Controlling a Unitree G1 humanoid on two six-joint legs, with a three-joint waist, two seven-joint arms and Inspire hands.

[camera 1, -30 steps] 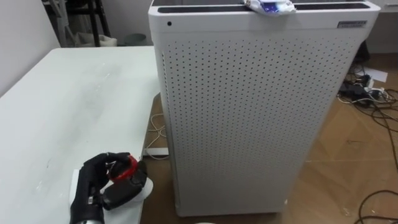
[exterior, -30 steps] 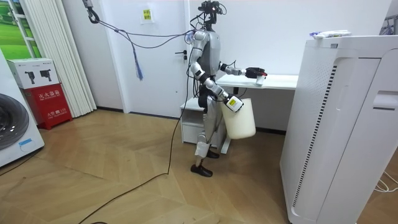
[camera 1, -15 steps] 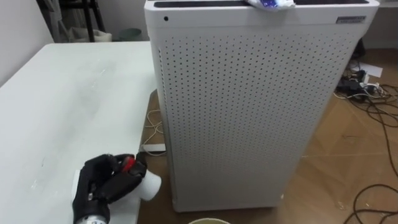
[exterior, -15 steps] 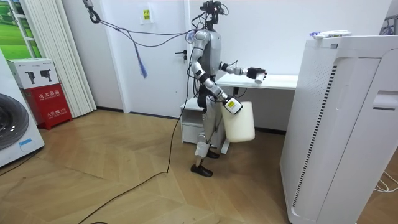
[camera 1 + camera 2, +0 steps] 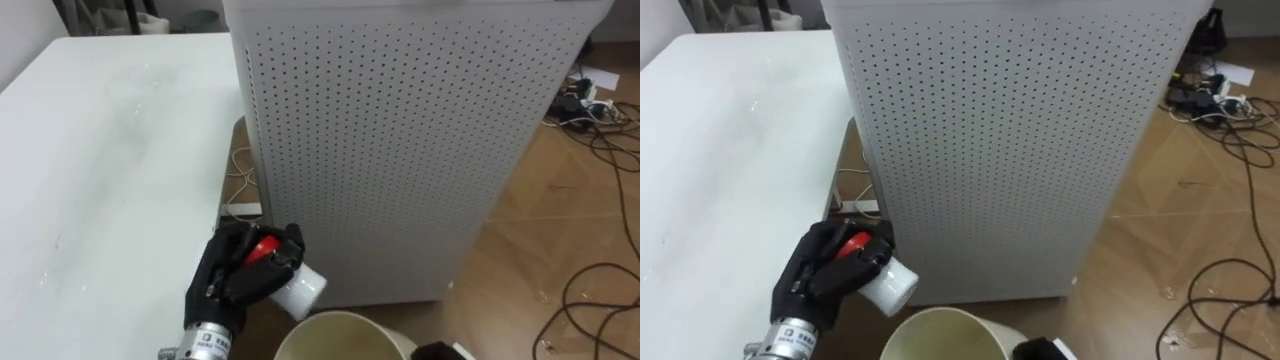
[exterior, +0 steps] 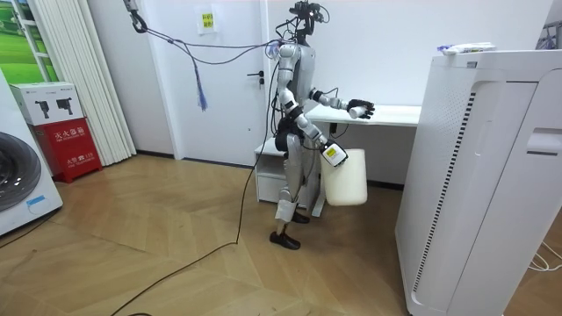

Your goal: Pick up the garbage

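Note:
My left hand [image 5: 232, 282] is shut on a small white container with a red part [image 5: 300, 286], held sideways just past the white table's [image 5: 100, 180] edge. Right below it shows the rim of a cream bin [image 5: 345, 322]. In the room view I stand at the table's end with the left hand [image 6: 359, 109] stretched out over the table's corner. The bin [image 6: 345, 175] hangs at my hip from my right hand [image 6: 327, 151]. A dark bit of that hand [image 5: 436, 351] touches the bin's rim in the left eye view.
A tall white perforated air purifier [image 5: 400, 150] stands close in front, against the table's side. A crumpled blue-and-white wrapper [image 6: 465, 48] lies on its top. Cables [image 5: 600, 290] trail over the wooden floor to the right. A washing machine [image 6: 22, 189] stands at the room view's left.
My left hand has carried the container to the right, off the table and over the bin. The bin has swung towards the room view's right. The head camera has tipped down.

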